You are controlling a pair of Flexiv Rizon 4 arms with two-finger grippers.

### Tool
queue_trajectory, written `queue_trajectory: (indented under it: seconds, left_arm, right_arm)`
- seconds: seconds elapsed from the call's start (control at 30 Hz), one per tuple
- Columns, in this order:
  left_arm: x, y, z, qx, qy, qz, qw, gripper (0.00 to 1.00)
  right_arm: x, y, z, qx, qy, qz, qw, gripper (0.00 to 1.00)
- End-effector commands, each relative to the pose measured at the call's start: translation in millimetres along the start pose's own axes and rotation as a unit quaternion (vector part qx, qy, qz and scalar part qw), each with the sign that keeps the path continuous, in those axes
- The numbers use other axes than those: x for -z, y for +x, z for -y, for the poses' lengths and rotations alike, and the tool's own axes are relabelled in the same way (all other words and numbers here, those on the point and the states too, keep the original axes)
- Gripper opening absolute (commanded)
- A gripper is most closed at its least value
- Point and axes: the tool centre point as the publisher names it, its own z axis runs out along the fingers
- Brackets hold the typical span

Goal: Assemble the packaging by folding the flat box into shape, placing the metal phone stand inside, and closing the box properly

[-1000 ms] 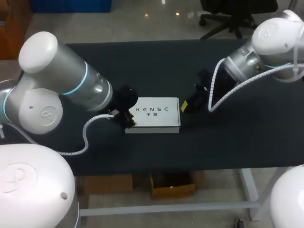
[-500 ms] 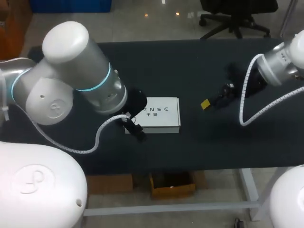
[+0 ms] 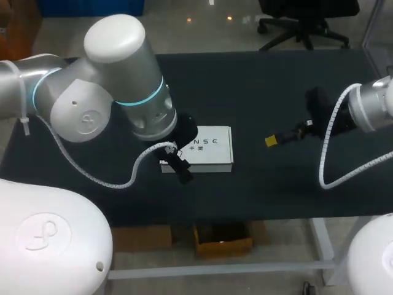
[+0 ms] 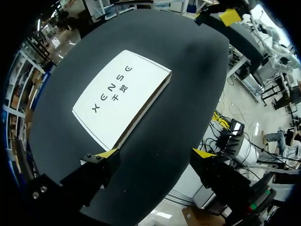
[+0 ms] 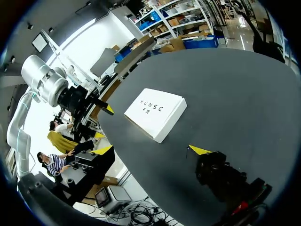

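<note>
A closed white box (image 3: 206, 149) with dark print on its lid lies flat on the black table. In the head view my left gripper (image 3: 180, 165) stands at the box's front left corner. In the left wrist view its fingers are wide open (image 4: 155, 153), and the box (image 4: 121, 96) lies ahead of them with nothing between them. My right gripper (image 3: 274, 141) hangs well to the right of the box. It is open (image 5: 150, 149) and empty, with the box (image 5: 155, 113) ahead. No phone stand shows.
The black tabletop (image 3: 245, 86) reaches well behind the box, and its front edge (image 3: 245, 216) runs a short way before the box. My left arm's bulky elbow (image 3: 116, 80) covers the table's left part. My right arm's white cable (image 3: 328, 166) loops over the table's right side.
Both grippers have opened and come off the box's two ends. The right one drew away to the right. The left arm shifted a little sideways, its gripper now by the front left corner.
</note>
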Motion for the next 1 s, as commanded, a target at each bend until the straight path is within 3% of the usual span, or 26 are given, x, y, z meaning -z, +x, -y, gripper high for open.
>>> queue_trajectory:
  seconds: [0.03,0.2,0.27,0.4,0.67,0.8,1.0]
  left_arm:
    - [-0.3,1.2,3.5,0.001,-0.013,0.003,1.000,1.00]
    - [-16.1,9.3,7.5,0.066,-0.021,0.004,0.998,1.00]
    - [-23.5,14.6,9.6,0.104,-0.031,0.023,0.994,1.00]
    - [-30.5,23.4,11.2,0.158,-0.019,0.035,0.987,1.00]
    - [-50.0,42.1,17.9,0.199,-0.018,0.026,0.979,1.00]
    - [-56.8,45.0,18.7,0.232,-0.025,0.022,0.972,1.00]
    - [-64.4,46.7,20.7,0.292,-0.017,0.056,0.955,1.00]
  right_arm:
    - [1.0,-2.9,9.5,0.005,-0.043,-0.006,0.999,1.00]
    - [12.2,-12.1,16.5,0.058,-0.092,0.007,0.994,1.00]
    - [17.9,-14.9,13.0,0.092,-0.107,0.001,0.990,1.00]
    - [27.4,-25.0,1.2,0.151,-0.112,0.011,0.982,1.00]
    - [44.1,-44.6,-15.7,0.227,-0.150,0.012,0.962,1.00]
    - [45.9,-56.8,-18.9,0.245,-0.150,0.012,0.958,1.00]
    - [45.1,-69.8,-24.8,0.261,-0.139,0.013,0.955,1.00]
